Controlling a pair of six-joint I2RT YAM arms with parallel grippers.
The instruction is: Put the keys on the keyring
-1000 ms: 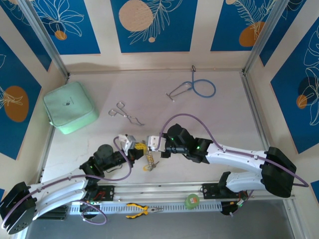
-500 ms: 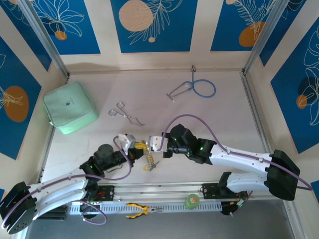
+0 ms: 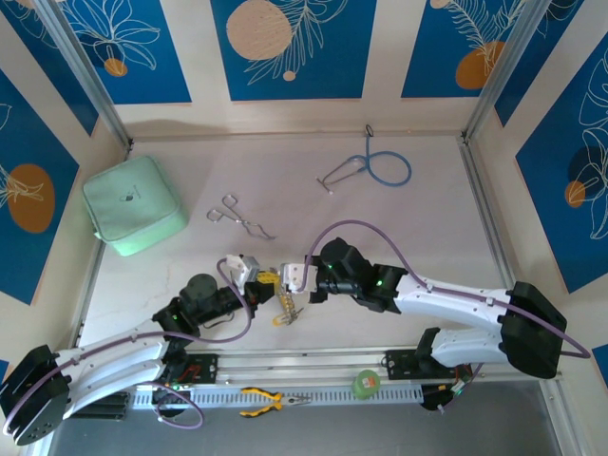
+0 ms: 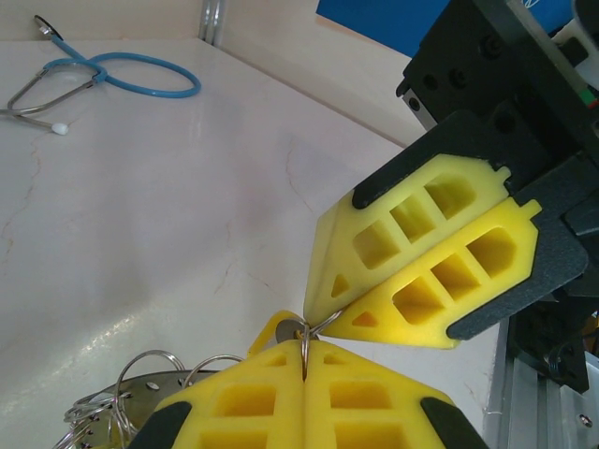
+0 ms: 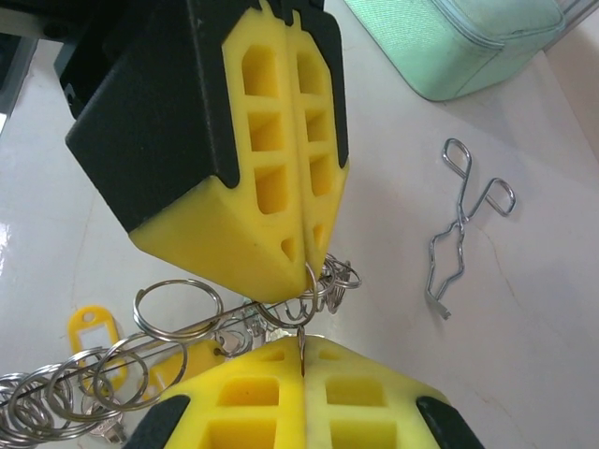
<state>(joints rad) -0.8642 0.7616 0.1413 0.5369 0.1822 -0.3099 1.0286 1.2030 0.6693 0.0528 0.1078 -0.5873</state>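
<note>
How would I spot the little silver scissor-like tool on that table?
Find the mint-green pouch at the left edge of the table. Just right of it lies the silver forceps, its two finger loops toward the pouch. Unlike the stethoscope farther right, it has no blue tubing, only thin bare metal.

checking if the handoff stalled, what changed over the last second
Almost nothing. The right gripper ended up where it was, its elbow swinging out and back. Both stay shut, tip to tip on a small ring by the keyring. Forceps, stethoscope and green pouch are unmoved.
</note>
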